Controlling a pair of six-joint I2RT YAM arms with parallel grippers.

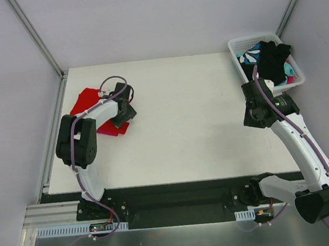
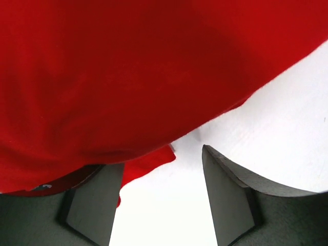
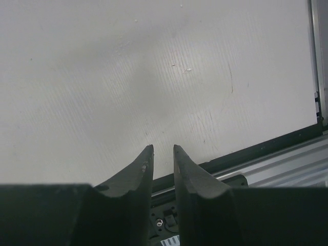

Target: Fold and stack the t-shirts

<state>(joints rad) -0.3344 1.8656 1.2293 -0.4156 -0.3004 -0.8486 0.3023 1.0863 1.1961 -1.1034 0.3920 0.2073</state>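
Note:
A bright red t-shirt lies folded at the table's left side, partly under my left arm. My left gripper is low over its right edge. In the left wrist view the red t-shirt fills the upper part, and the left gripper is open with bare table and a red corner between its fingers. The cloth bulges over the left finger. My right gripper hovers in front of the basket. Seen from the right wrist, the right gripper has a narrow gap and holds nothing.
A white basket sits at the back right corner. It holds a black garment, a teal-and-white one and a bit of pink cloth. Metal frame posts stand at the back corners. The table's black front edge is near the right gripper.

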